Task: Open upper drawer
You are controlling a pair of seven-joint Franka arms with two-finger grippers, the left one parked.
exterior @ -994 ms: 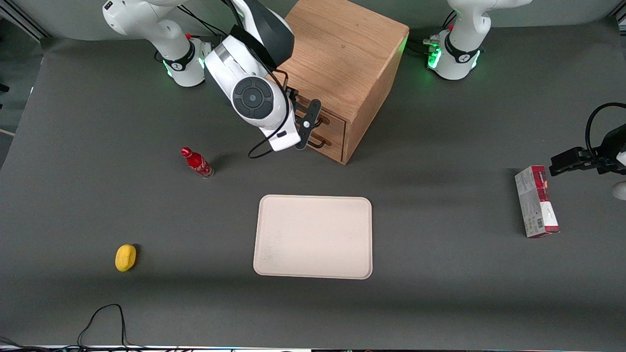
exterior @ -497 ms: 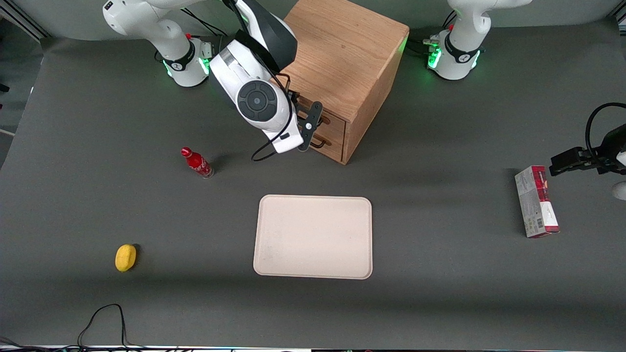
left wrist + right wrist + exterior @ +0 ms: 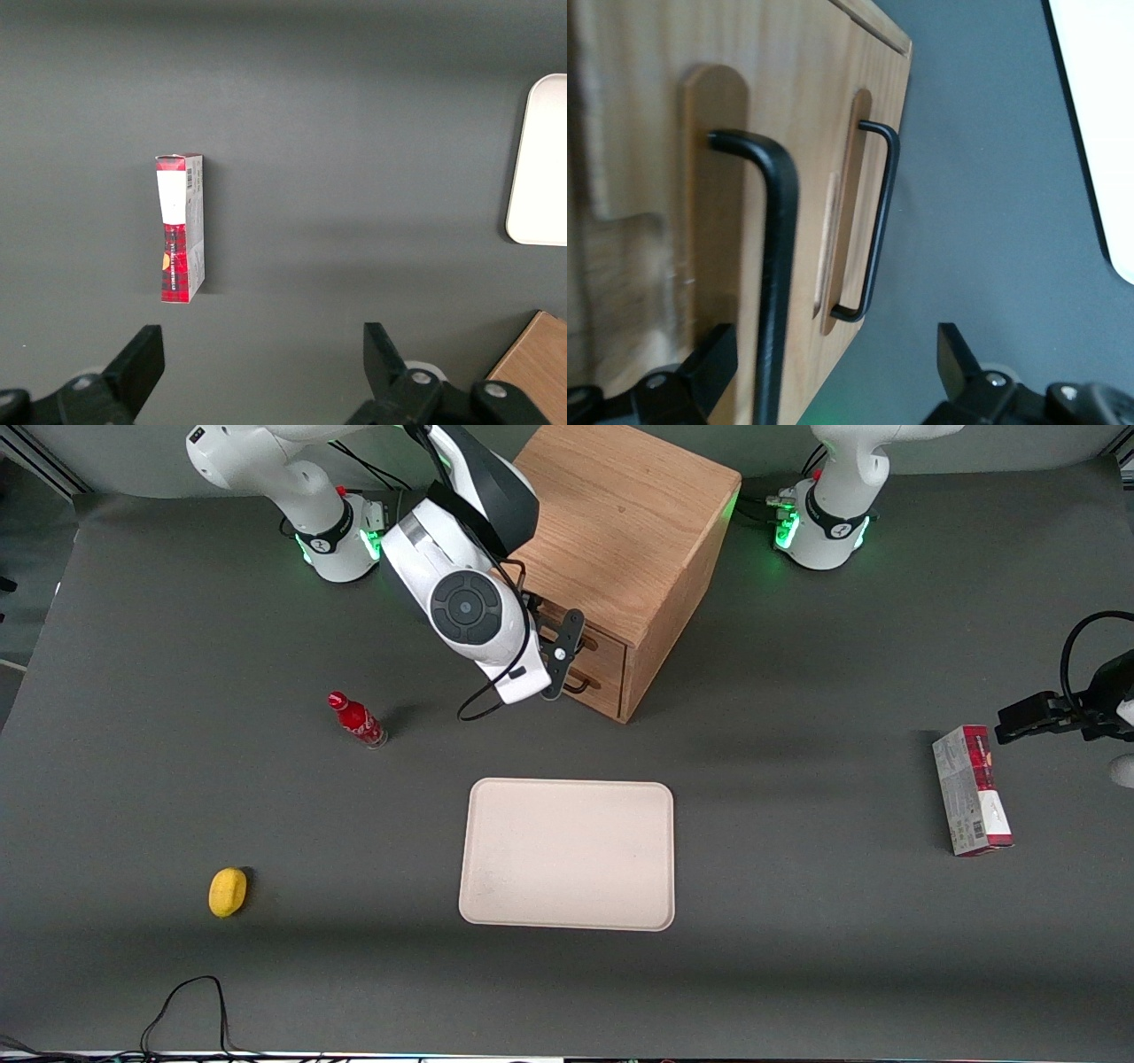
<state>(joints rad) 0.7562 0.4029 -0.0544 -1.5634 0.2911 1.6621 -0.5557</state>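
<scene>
Where the gripper is: in front of the cabinet, close against its two drawer fronts.
Jaws: released and spread wide, with the upper handle lying between them.
Upper drawer: topmost of the two, shut flush with the cabinet face; contents hidden.
Bottom drawer: shut; lower handle apart from the gripper.
Tray: cream, flat on the tabletop, nearer the camera than the cabinet.
Bottle: red, standing toward the working arm's end.
Yellow lump: nearer the camera than the bottle.
Box: lying toward the parked arm's end.
</scene>
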